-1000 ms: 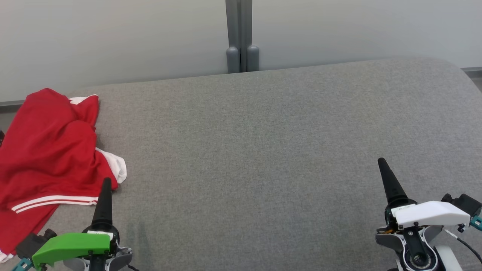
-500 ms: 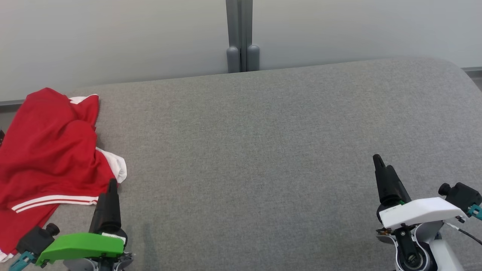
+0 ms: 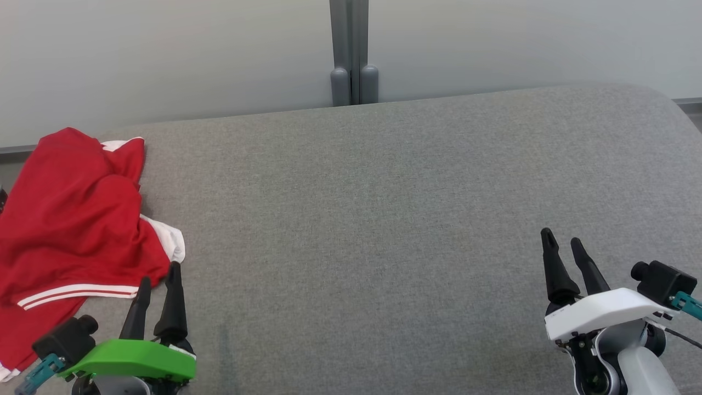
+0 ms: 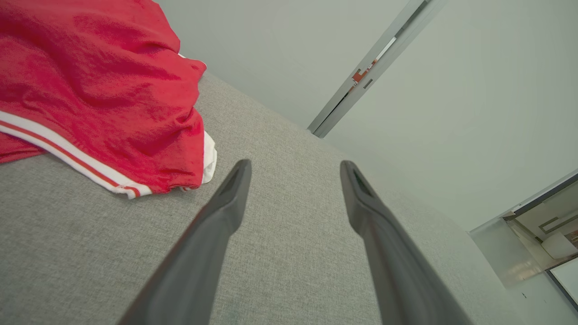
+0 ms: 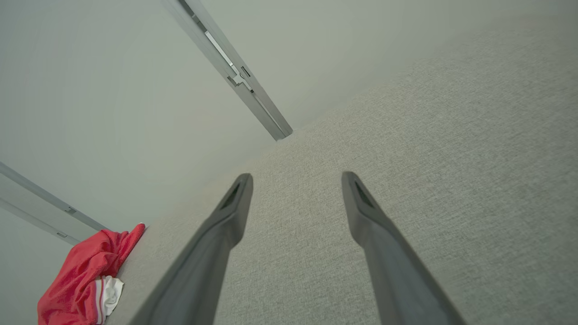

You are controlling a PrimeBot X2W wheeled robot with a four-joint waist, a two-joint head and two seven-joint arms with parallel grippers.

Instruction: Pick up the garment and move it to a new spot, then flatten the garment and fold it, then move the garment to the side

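Note:
A crumpled red garment (image 3: 71,230) with white stripes and white trim lies heaped at the far left of the grey upholstered surface (image 3: 384,219). It also lies in the upper left of the left wrist view, garment (image 4: 99,90), and small at the lower left of the right wrist view, garment (image 5: 86,284). My left gripper (image 3: 160,273) hovers open just right of the garment's striped hem, with nothing between its fingers. My right gripper (image 3: 560,239) stands open and empty over bare fabric at the lower right, far from the garment.
A pale wall with a grey vertical post (image 3: 351,52) runs behind the surface. The surface's back edge curves down at the far right (image 3: 674,104). Wide bare grey fabric stretches between the two grippers.
Both grippers have rolled, so each now shows two spread fingers instead of one edge-on. The left gripper has shifted slightly right and toward me. The garment has not moved.

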